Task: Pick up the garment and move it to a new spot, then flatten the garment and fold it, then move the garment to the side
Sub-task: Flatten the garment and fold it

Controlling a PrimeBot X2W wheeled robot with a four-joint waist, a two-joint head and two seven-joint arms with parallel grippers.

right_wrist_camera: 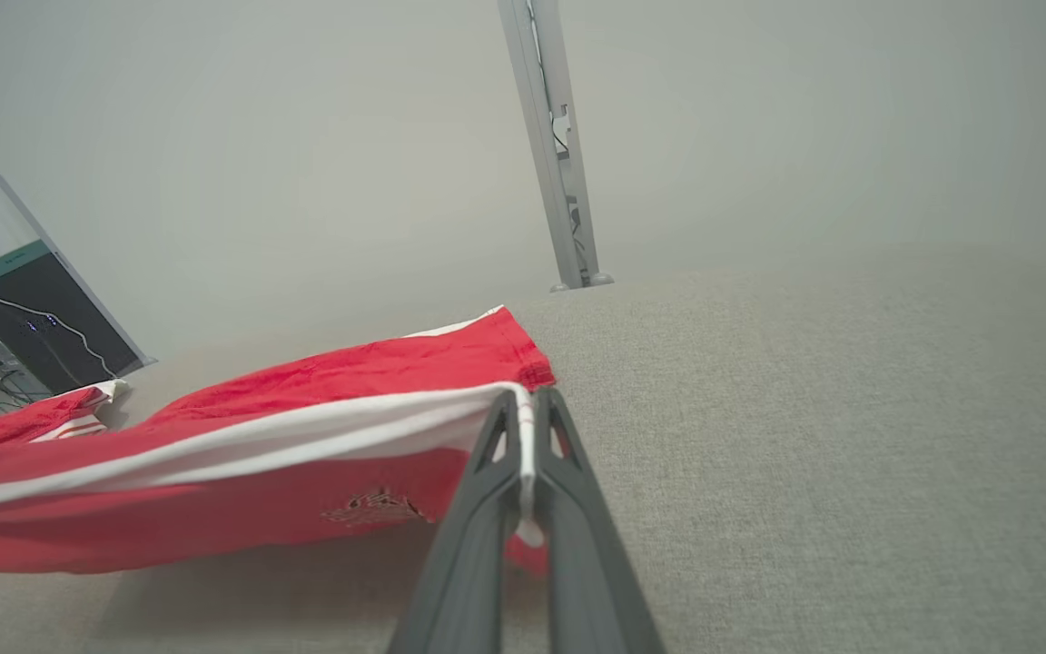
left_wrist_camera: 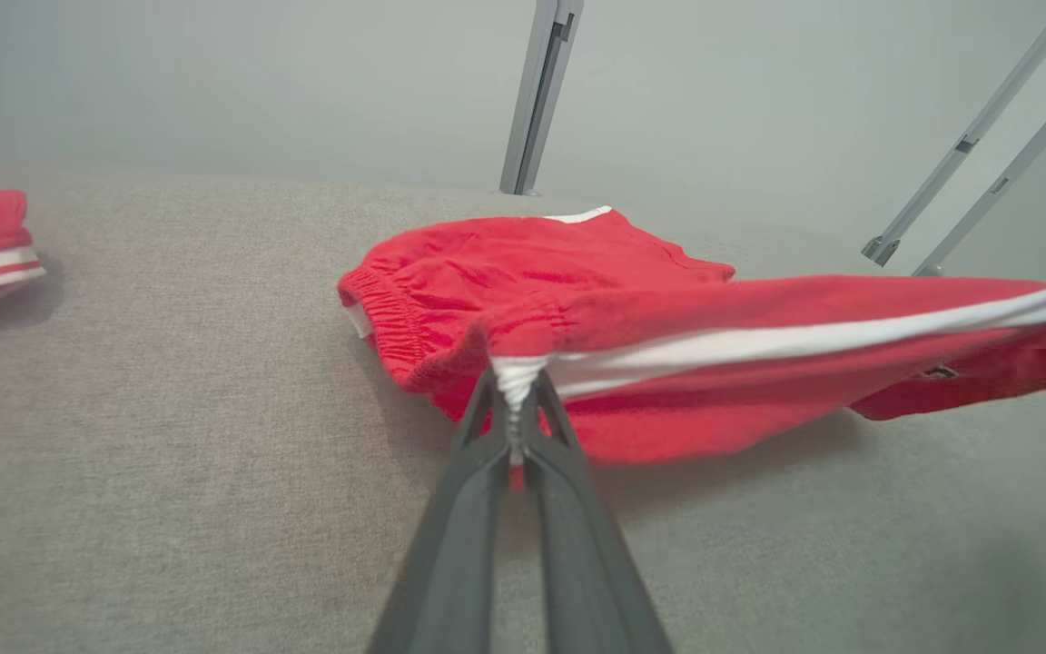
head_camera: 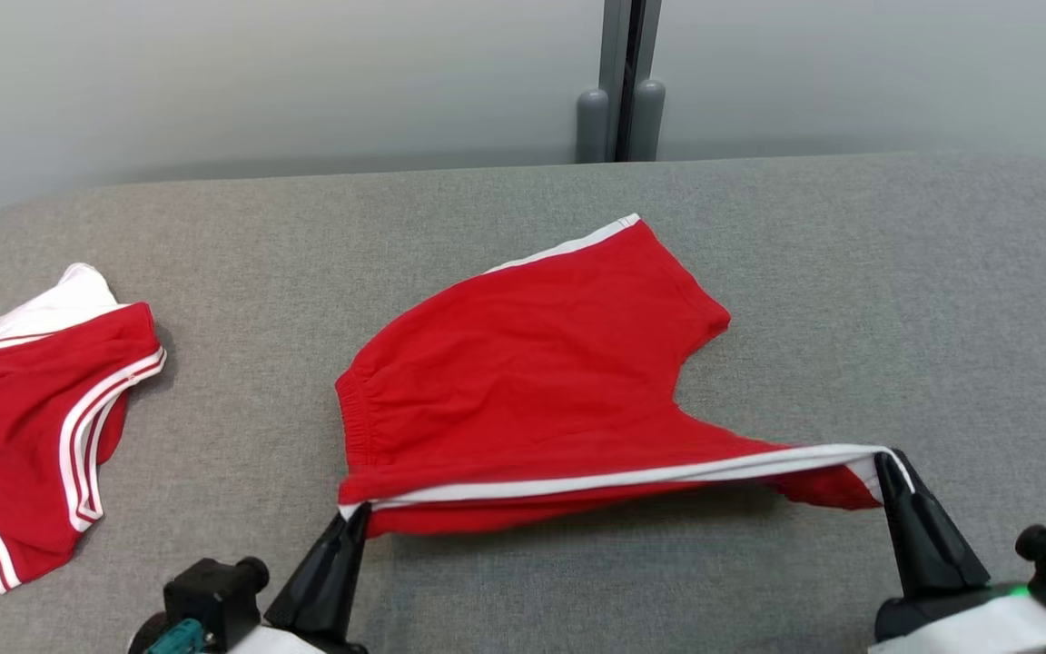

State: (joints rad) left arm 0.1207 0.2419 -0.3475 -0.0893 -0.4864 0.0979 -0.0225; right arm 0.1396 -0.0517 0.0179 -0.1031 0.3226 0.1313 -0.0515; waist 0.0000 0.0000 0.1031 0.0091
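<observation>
Closest to the lens, the left gripper [head_camera: 355,516] is clamped on the near corner of the red shorts [head_camera: 532,363]. Its two dark fingers pinch the bunched end of the white side stripe [head_camera: 623,477], just below the elastic waistband [head_camera: 355,409]. The left wrist view shows the cloth puckered between the closed tips.

From there the striped edge runs taut across to the right gripper [head_camera: 886,459], likewise clenched, on the leg-hem end of the same stripe. That near edge is raised off the grey fabric-covered table [head_camera: 759,272], with a shadow beneath it. The far half of the shorts, up to the other white-trimmed side, rests on the surface near the middle.

Holding one side seam by both ends and keeping it stretched looks meant to stop the cloth from crumpling, so the shorts can be dragged or laid out smooth. My judgement is that the flattening is under way and no fold has been made.

At the far left lies a second red-and-white garment [head_camera: 24,409], crumpled and well apart from the shorts. It would be in the way only if the shorts were carried to that side. Behind the table's far edge a grey post [head_camera: 618,82] stands against the pale wall, out of reach of the work.
</observation>
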